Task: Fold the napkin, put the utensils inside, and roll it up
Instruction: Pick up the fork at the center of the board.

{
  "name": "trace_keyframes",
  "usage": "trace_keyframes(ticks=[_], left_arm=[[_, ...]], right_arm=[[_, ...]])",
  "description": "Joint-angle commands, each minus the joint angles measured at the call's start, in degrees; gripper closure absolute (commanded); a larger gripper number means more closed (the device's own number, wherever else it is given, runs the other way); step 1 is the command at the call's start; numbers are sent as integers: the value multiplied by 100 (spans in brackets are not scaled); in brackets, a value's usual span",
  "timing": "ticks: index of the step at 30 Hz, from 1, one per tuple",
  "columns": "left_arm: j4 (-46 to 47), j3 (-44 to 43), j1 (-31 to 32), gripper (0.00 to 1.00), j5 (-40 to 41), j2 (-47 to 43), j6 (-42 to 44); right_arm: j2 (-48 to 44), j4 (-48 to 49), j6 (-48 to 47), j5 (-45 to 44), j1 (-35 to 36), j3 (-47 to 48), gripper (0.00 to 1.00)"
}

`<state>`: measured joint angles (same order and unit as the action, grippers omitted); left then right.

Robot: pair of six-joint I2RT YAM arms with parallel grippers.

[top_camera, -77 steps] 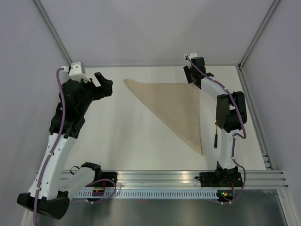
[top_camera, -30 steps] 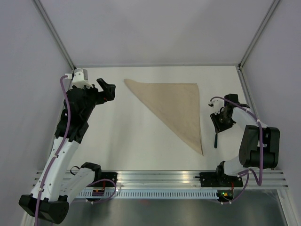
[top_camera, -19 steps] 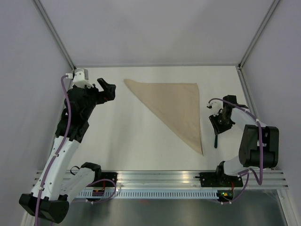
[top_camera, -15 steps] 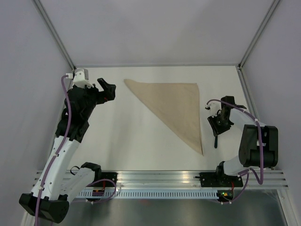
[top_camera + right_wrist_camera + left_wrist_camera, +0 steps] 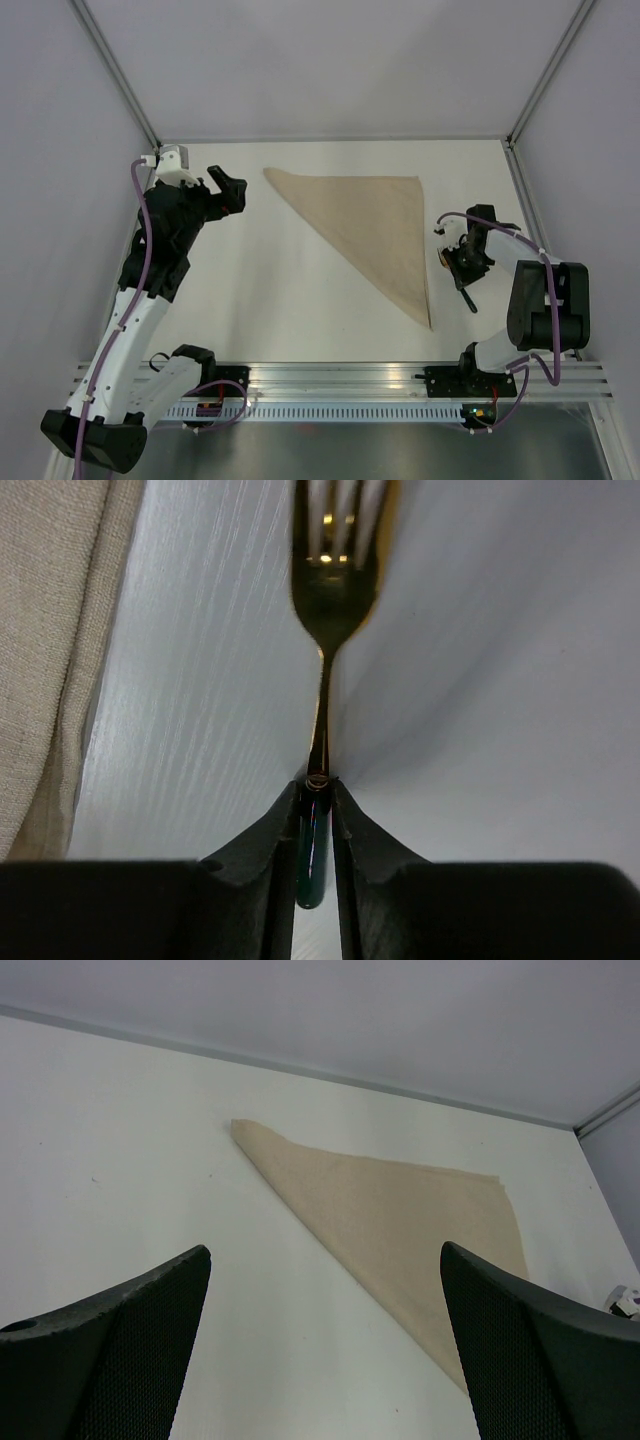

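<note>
The napkin [image 5: 370, 225] lies flat on the white table, folded into a beige triangle; it also shows in the left wrist view [image 5: 400, 1220] and along the left edge of the right wrist view [image 5: 50, 660]. The fork [image 5: 467, 298] lies right of the napkin's right edge, apart from it. My right gripper [image 5: 462, 262] is down on it, shut on its dark green handle where it joins the gold neck [image 5: 317, 785], and the gold tines [image 5: 333, 540] point away from the wrist. My left gripper [image 5: 232, 190] hangs open above the table, left of the napkin's far left corner [image 5: 325, 1250].
An aluminium rail [image 5: 400, 375] runs along the near edge with both arm bases on it. Grey walls close the table at the back and sides, with a metal strip [image 5: 535, 240] along the right edge close to my right arm.
My right arm came down from the napkin's far right corner to the fork and closed its jaws on the handle. The fork's handle end swung slightly to the right. The left arm stayed nearly still.
</note>
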<state>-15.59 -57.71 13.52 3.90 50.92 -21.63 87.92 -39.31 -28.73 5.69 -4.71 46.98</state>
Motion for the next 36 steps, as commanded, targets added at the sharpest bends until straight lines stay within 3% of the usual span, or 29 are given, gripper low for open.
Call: trace_keyframes(ticks=[1, 13, 24, 28, 34, 36], left_arm=[[276, -47, -25, 0, -74, 32, -87], [215, -108, -25, 0, -39, 94, -43], [180, -152, -16, 0, -65, 164, -96], [162, -170, -16, 0, -65, 208, -96], [162, -214, -16, 0, -109, 243, -122], [101, -249, -16, 0, -135, 261, -122]], right_arm=[[296, 292, 78, -341, 5, 12, 77], [744, 451, 456, -121, 5, 1049, 100], [560, -5, 474, 133, 5, 1559, 100], [700, -419, 500, 353, 14, 2174, 100], [831, -692, 736, 257, 427, 2807, 100], [963, -806, 851, 152, 927, 3061, 100]])
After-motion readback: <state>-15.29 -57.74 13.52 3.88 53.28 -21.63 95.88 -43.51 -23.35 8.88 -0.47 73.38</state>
